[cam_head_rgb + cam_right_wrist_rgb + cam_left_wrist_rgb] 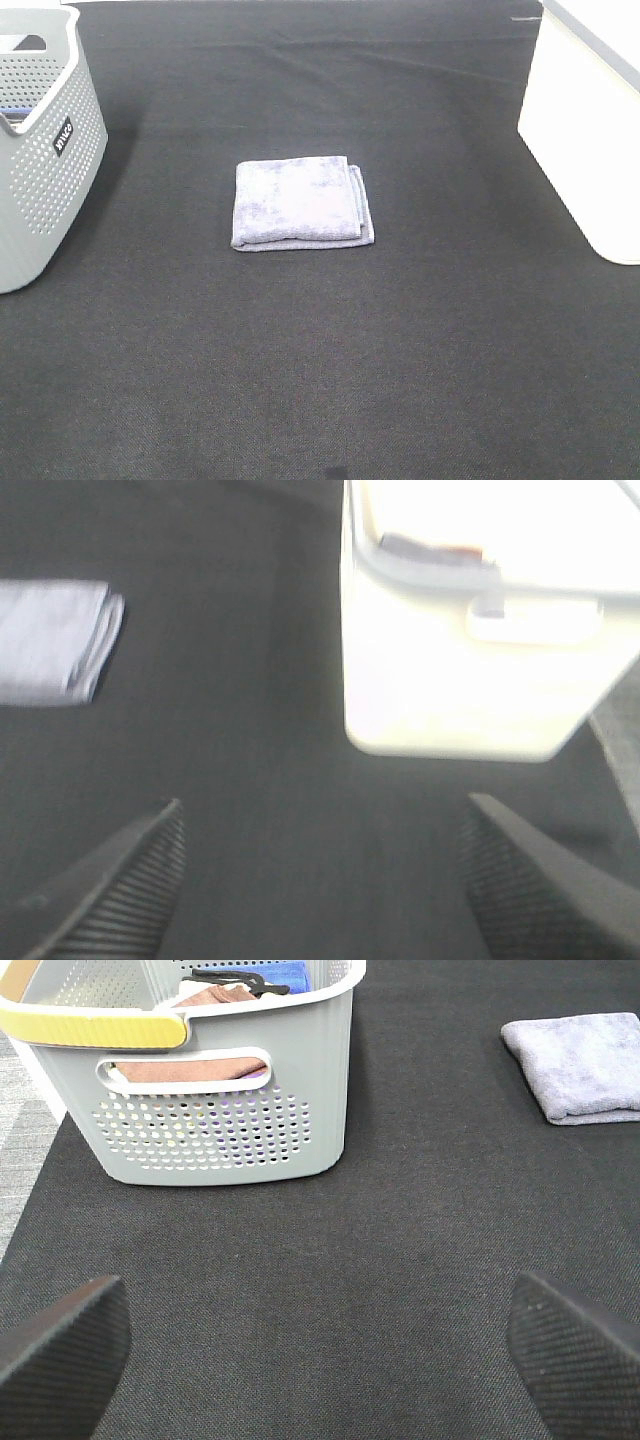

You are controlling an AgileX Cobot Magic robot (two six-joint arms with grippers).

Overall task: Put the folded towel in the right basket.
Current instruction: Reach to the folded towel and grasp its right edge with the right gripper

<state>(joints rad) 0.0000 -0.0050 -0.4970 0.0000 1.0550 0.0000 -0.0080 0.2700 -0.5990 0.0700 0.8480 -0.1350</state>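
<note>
**Plainly untouched: folded towel (302, 203) mid-mat, left gripper (320, 1360) and right gripper (320, 880) both spread and empty**

From the high camera, the folded towel lies flat in the middle of the frame on the black mat (320, 380). It is well apart from the grey basket (40, 170) at the left edge and the white basket (585, 130) at the right edge. Only this view shows towel and both baskets together.

From the left wrist, the left gripper hangs over bare mat, jaws wide apart, grasping nothing. The towel lies ahead and off to one side, well apart from it. This view looks into the grey basket, where a brown cloth (215, 995) and a blue item (285, 974) lie.

From the right wrist, the picture is blurred. The right gripper is likewise released, with nothing between its jaws. The towel lies ahead to one side and the white basket ahead to the other, neither touching the gripper. Something dark seems to lie at that basket's rim, too soft to identify.
</note>
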